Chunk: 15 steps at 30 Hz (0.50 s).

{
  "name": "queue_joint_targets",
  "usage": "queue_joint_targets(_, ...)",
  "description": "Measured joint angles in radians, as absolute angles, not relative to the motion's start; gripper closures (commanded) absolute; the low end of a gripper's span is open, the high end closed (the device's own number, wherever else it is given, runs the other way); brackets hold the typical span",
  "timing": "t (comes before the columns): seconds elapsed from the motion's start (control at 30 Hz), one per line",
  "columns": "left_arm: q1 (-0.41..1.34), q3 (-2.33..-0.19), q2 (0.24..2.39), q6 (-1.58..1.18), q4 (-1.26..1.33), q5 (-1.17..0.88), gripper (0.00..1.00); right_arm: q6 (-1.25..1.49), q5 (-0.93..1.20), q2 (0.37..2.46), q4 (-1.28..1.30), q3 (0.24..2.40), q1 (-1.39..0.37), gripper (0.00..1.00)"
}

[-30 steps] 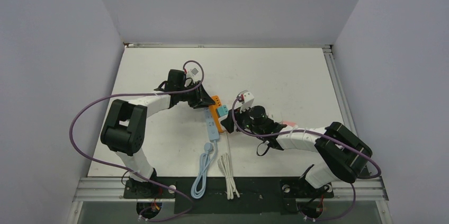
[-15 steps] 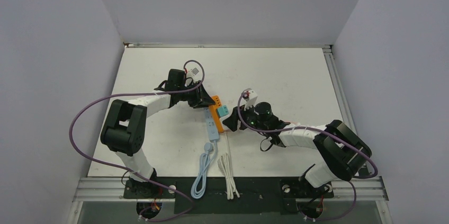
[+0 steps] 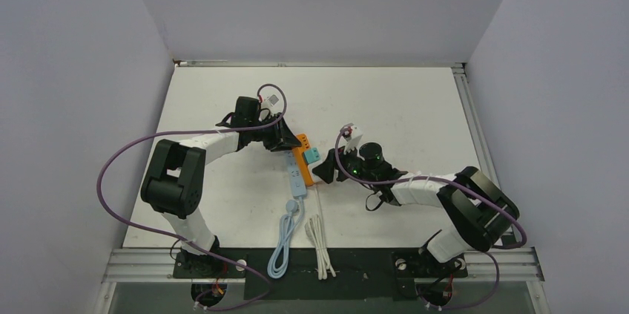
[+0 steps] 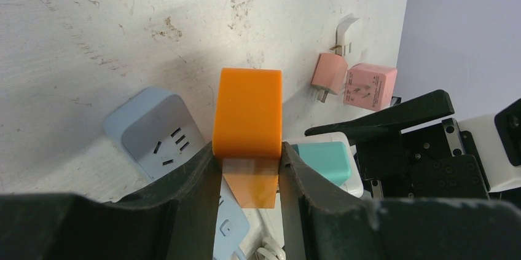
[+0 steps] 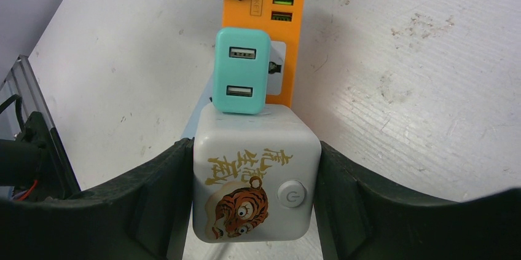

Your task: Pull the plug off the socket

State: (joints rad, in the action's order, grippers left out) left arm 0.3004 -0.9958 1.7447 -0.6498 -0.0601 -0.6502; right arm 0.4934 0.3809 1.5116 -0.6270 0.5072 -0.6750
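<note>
White cube plug (image 5: 255,180) | likely rigid, light, slick-sided | right gripper (image 5: 255,149) pinches its flanks | left gripper (image 4: 247,154) clamps orange socket strip (image 4: 247,106)

Light-blue power strip (image 3: 298,186) lay on the white table (image 3: 415,106); its blue cord (image 3: 282,247) ran to the near edge beside a white cable (image 3: 320,243). A small pink adapter (image 4: 327,74) sat just beside a larger pink adapter (image 4: 370,86), near a white adapter (image 4: 347,28).
</note>
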Motion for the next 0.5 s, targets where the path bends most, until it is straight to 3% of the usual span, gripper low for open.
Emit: queue_joint_targets(0.5, 0.3, -1.002, 1.745, -0.651, -0.078, -0.614, 1.0, 0.389, 0.157, 1.422, -0.555, 0.501, -0.803, 0.95)
